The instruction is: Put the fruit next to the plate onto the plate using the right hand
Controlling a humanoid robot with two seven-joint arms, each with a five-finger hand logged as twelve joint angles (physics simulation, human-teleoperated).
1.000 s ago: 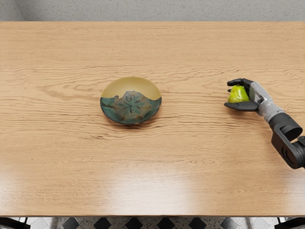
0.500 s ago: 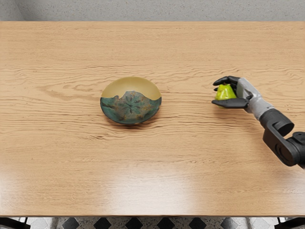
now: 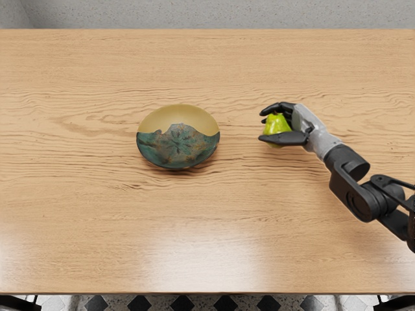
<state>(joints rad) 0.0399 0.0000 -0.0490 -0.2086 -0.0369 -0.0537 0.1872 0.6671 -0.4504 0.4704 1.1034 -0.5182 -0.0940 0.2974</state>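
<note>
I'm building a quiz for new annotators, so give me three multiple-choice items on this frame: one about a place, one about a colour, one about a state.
1. Where is the fruit relative to the plate?
A. on it
B. to its right in the picture, apart from it
C. to its left in the picture

2. What colour is the fruit?
A. red
B. orange
C. yellow-green

3. What is the right hand doing?
A. gripping the fruit
B. lying open and empty
C. touching the plate

Answers:
1 B: bare table shows between fruit and plate.
2 C: bright yellow-green shows between the dark fingers.
3 A: the fingers curl around the fruit.
</note>
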